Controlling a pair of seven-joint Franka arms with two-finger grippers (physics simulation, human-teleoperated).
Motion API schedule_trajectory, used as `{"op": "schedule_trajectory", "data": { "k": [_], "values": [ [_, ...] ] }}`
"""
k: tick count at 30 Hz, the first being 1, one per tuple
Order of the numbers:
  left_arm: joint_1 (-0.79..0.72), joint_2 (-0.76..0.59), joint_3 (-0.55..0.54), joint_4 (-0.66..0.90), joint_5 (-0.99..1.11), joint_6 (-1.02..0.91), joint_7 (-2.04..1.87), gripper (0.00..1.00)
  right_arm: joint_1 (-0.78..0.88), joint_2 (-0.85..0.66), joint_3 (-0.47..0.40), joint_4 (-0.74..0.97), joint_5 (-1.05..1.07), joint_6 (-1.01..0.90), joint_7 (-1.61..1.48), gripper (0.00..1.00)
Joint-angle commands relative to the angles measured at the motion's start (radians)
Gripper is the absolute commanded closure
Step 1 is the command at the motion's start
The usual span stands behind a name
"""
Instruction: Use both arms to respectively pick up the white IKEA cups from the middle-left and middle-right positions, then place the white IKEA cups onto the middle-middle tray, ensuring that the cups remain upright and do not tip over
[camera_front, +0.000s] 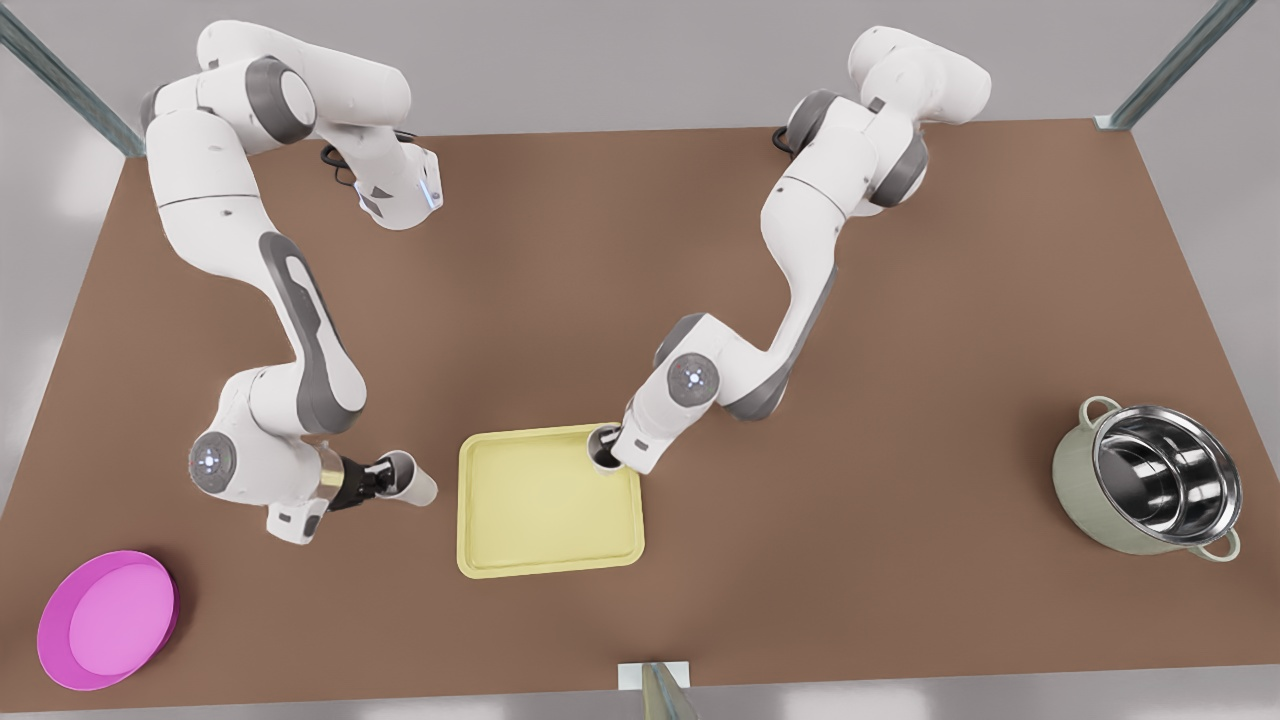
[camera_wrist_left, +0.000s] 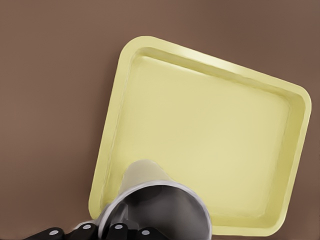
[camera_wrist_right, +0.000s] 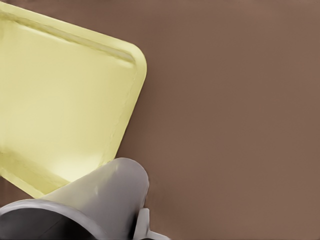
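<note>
Brown table (camera_front: 900, 480). Magenta round dish (camera_front: 107, 620) near front view's bottom-left corner. Steel-lined green pot (camera_front: 1150, 490) far right.

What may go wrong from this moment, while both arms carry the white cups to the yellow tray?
1. The right gripper holds the right cup tilted, beside the tray; set down so, it may tip over.
2. The left gripper holds the left cup over the tray's corner rim; released there, it might land on the rim and topple.
</note>
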Motion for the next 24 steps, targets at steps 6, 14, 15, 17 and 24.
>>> {"op": "schedule_trajectory", "data": {
  "k": [6, 14, 15, 17, 24],
  "values": [
    [-0.005, 0.03, 0.001, 0.0, 0.004, 0.107, -0.348, 0.75, 0.123, 0.047, 0.001, 0.036, 0.033, 0.082, 0.458, 0.79],
    [0.0, 0.041, 0.001, -0.003, 0.004, 0.105, -0.348, 0.38, 0.192, 0.096, -0.025, 0.019, -0.004, 0.18, 0.538, 0.79],
    [0.007, 0.036, 0.001, -0.003, 0.004, 0.098, -0.35, 0.14, 0.201, 0.097, -0.039, 0.018, -0.028, 0.18, 0.539, 0.79],
    [0.023, 0.015, 0.0, -0.003, 0.004, 0.07, -0.35, 0.0, 0.203, 0.111, -0.048, 0.016, -0.051, 0.18, 0.539, 0.79],
    [0.219, -0.264, 0.0, -0.003, 0.007, -0.643, -0.12, 0.0, 0.203, 0.114, -0.056, 0.016, -0.054, 0.18, 0.55, 0.0]
  ]
}}
